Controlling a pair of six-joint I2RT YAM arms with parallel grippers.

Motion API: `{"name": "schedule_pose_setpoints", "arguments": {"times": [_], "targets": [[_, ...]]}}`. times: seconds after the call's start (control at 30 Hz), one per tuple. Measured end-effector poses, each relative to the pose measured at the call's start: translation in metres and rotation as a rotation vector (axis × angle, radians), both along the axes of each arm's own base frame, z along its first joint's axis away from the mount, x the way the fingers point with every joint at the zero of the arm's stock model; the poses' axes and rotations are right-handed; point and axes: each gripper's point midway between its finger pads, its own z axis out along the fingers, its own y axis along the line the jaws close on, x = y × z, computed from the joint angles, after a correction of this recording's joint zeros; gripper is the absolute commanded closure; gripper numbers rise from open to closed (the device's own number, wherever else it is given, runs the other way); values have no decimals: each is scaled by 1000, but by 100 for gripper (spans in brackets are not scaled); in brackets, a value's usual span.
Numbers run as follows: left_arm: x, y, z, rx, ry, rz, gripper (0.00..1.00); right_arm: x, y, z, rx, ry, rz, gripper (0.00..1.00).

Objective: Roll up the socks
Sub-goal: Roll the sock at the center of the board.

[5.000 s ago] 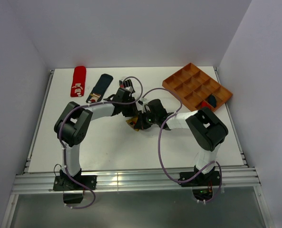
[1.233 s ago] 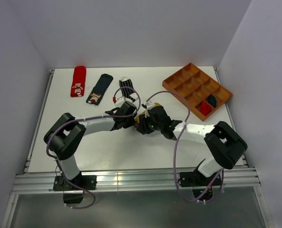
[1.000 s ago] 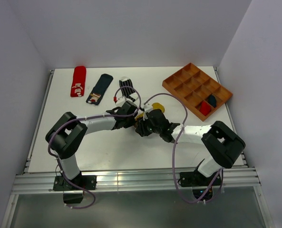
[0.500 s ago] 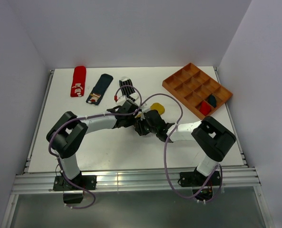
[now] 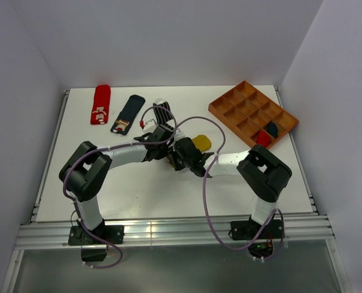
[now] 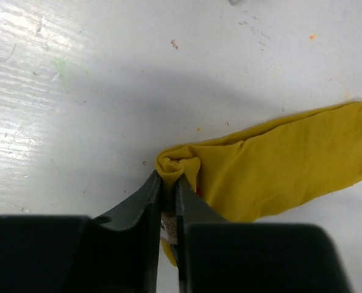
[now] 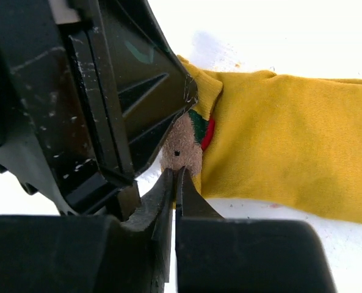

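Along the upper left of the top view lie a red sock (image 5: 100, 104), a navy sock with a patch (image 5: 127, 113) and a striped sock (image 5: 162, 111). At centre the left gripper (image 6: 168, 181) pinches the bunched end of the mustard sock (image 6: 278, 159). The right gripper (image 7: 174, 176), its jaws pressed together, touches that same end, and an orange tray (image 5: 242, 105) sits at upper right.

We are observing a white table (image 5: 138, 195) standing enclosed by a plain pale back wall (image 5: 168, 43), left wall (image 5: 16, 134) and right wall (image 5: 342, 134), an aluminium rail frame (image 5: 168, 233) running along its near edge, even diffuse light falling throughout, faint scuffs and specks showing on the tabletop.
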Motion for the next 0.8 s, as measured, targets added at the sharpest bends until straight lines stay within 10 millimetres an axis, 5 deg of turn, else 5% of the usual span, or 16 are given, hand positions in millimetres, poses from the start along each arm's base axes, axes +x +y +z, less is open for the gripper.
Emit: {"name": "schedule_pose_setpoints", "arguments": {"times": [0.27,0.37,0.57,0.8], "targets": [[-15,6,12,-60,-8,22,39,-2,-6,1,75,120,-7,100],[-22,2,32,-123,-42,11,32,1,-16,2,175,227,-16,100],[-22,-3,61,-224,-118,1,33,0,-27,0,426,476,-5,100],[-26,-9,51,-254,-111,-31,35,-11,-28,-1,607,703,47,100]]}}
